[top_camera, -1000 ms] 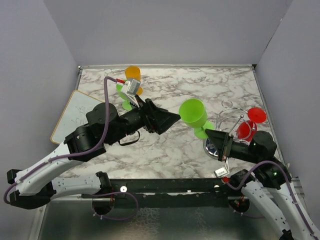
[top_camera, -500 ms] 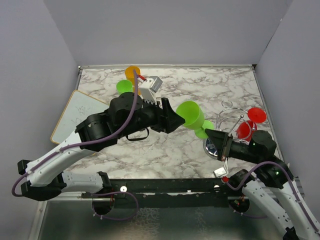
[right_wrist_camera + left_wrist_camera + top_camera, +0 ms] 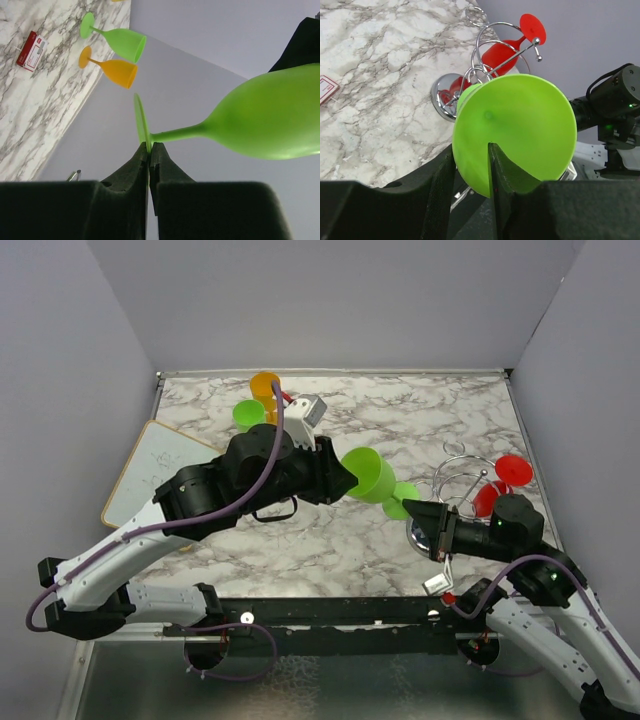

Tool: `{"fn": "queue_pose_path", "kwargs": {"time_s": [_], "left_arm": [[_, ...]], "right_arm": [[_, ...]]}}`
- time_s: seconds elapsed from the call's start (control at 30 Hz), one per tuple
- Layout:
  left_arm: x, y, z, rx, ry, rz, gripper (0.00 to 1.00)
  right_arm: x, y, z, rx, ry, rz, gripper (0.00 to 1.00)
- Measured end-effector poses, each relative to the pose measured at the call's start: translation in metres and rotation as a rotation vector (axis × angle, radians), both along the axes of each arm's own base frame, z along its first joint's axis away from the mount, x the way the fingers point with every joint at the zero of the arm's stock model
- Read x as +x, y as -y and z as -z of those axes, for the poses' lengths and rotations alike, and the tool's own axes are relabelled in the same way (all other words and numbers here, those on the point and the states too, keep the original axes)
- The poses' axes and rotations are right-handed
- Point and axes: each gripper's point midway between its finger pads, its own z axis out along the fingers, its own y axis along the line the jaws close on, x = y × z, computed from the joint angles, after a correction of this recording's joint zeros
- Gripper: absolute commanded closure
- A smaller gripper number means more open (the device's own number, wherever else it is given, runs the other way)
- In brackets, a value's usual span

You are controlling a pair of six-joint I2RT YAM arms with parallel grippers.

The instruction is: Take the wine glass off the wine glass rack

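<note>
The lime-green plastic wine glass (image 3: 368, 476) is off the chrome wire wine glass rack (image 3: 462, 472). It hangs in the air over the marble table (image 3: 430, 420), between the two arms.

Its long axis is tilted mouth-up, foot toward the right arm and mouth toward the left arm. The right gripper (image 3: 149, 147) is clamped on the thin foot disc, edge-on.

The left gripper (image 3: 470, 150) meets the mouth end-on with fingers astride the bowl wall, one inside and one outside. They don't press on it yet.

My read: the left has to bite the rim before the right lets go of the foot.

The rack sits just beyond the foot on the right arm's side, with a red plastic wine glass (image 3: 497, 54) hung on it foot-up.

The green glass is opaque and smooth, with a tulip bowl, thin stem and flat round foot. It's likely light, and the rim may flex.
</note>
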Motion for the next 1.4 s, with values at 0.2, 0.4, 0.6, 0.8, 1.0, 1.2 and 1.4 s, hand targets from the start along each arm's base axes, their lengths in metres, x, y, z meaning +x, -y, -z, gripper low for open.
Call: {"fn": "queue_pose_path", "kwargs": {"time_s": [0.2,0.4,0.6,0.8,1.0,1.2,1.4], "left_arm": [[0.003,-0.005,0.007,0.032,-0.007,-0.022,0.97],[0.006,-0.013,0.005,0.036,0.009,-0.055,1.0],[0.016,-0.029,0.0,0.056,0.052,-0.131,1.0],[0.035,-0.066,-0.007,0.155,0.145,-0.271,1.0],[0.056,-0.107,0.024,0.352,0.189,-0.396,1.0],[0.097,-0.145,0.084,0.564,0.119,-0.496,1.0],[0.14,-0.202,0.134,0.64,-0.026,-0.622,1.0]], "right_arm": [[-0.001,0.0,-0.001,-0.006,-0.008,-0.003,0.79],[-0.002,-0.003,-0.013,0.004,-0.007,-0.021,0.62],[-0.006,-0.012,-0.012,0.035,-0.105,-0.061,0.0],[-0.01,-0.022,-0.028,0.174,-0.321,-0.077,0.0],[0.013,-0.025,-0.102,0.598,-0.7,0.034,0.0],[0.065,-0.001,-0.213,1.186,-1.141,0.262,0.0],[0.114,-0.002,-0.264,1.477,-1.439,0.496,0.0]]}}
